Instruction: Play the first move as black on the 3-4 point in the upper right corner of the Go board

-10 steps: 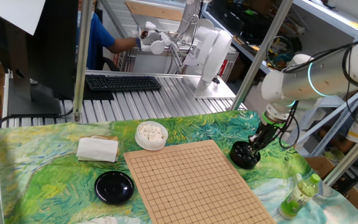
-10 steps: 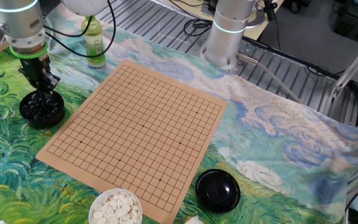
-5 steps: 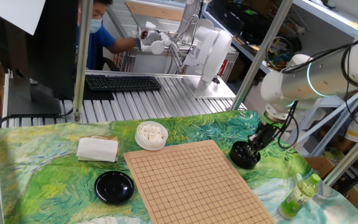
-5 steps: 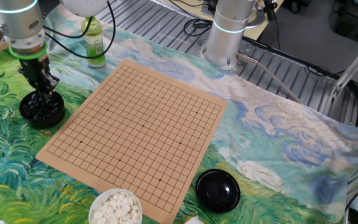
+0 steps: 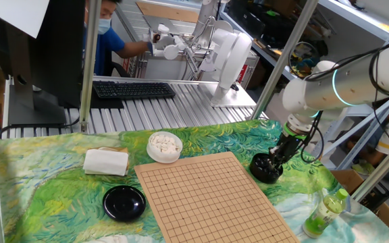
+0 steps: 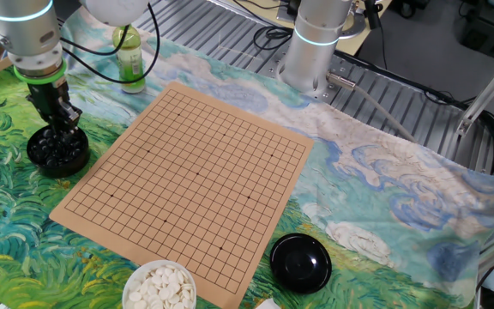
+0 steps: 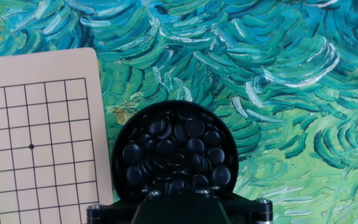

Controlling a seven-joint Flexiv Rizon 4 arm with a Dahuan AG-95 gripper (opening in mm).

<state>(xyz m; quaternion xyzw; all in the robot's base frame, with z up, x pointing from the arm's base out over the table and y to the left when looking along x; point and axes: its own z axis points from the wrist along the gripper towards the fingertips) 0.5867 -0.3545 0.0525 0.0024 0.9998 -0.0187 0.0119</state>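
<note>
The wooden Go board point(image 5: 208, 196) lies bare on the painted cloth; it also shows in the other fixed view point(image 6: 195, 172) and at the left of the hand view point(image 7: 36, 124). A black bowl full of glossy black stones point(image 5: 265, 169) point(image 6: 57, 150) point(image 7: 174, 152) stands just off the board's corner. My gripper point(image 5: 274, 158) point(image 6: 59, 131) point(image 7: 174, 186) points down with its tips in the bowl among the stones. The fingertips are hidden by the hand's body and the dark stones. The corner star point point(image 7: 31, 147) and the crossings beside it hold no stone.
A white bowl of white stones point(image 5: 164, 145) point(image 6: 161, 286) and a black lid point(image 5: 124, 201) point(image 6: 300, 262) sit near the board's other side. A green bottle point(image 5: 324, 212) point(image 6: 129, 56) stands near the black bowl. A folded white cloth point(image 5: 106, 162) lies at the left.
</note>
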